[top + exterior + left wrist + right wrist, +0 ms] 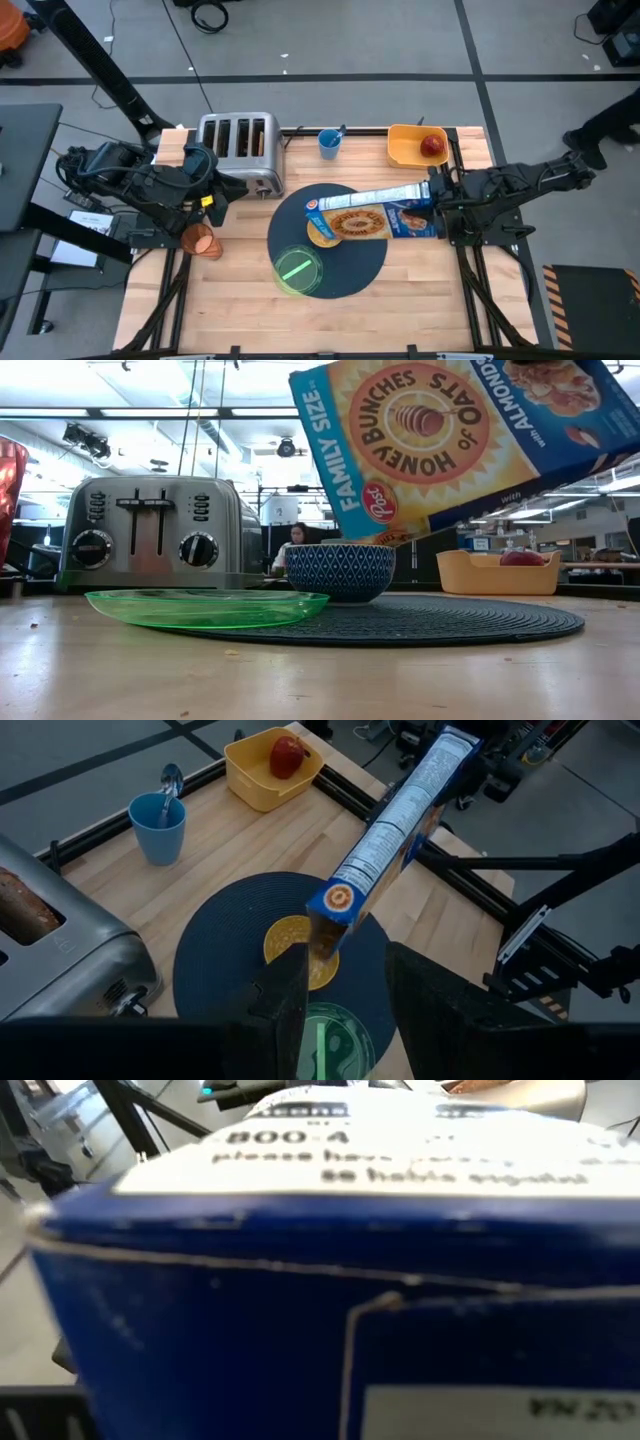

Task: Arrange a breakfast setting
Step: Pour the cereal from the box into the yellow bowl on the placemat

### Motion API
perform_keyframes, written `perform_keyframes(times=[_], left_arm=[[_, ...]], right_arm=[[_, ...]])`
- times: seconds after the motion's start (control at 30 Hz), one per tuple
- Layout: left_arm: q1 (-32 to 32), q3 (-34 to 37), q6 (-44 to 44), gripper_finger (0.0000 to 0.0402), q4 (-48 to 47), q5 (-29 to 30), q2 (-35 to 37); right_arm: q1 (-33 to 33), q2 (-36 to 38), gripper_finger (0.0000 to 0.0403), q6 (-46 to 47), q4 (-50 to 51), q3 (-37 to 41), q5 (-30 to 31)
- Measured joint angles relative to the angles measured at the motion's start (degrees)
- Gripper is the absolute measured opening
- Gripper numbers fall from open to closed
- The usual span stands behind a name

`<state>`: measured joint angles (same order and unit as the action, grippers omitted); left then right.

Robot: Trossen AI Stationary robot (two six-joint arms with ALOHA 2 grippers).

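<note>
Left claw open, hovering by the toaster, above an orange tumbler. Green plate and cereal bowl on the navy mat. Right claw clamped on a cereal box, tipped over the bowl. Red apple in yellow bin.

The tilted cereal box blocks the bowl from above; the mat's front right looks open.
</note>
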<state>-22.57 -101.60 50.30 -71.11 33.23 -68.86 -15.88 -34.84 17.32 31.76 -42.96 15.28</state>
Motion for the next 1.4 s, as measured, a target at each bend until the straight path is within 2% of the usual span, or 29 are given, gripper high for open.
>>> perform_keyframes(times=[0.23, 1.03, 1.4], left_arm=[[0.0, 0.0, -0.02, 0.0142, 0.0, -0.11, 0.02], [-0.16, 0.0, 0.24, 0.0142, 0.87, -0.15, 0.02], [-0.09, 0.0, 0.28, 0.0142, 0.85, -0.13, 0.02]], right_arm=[[0.0, -3.41, 0.0166, -2.36, 4.26, -5.27, 0.08], [-0.2, -1.46, 0.0162, -2.33, 2.79, -3.83, 0.6], [-0.21, -4.73, 0.0162, -3.96, 5.48, -7.1, -0.25]])
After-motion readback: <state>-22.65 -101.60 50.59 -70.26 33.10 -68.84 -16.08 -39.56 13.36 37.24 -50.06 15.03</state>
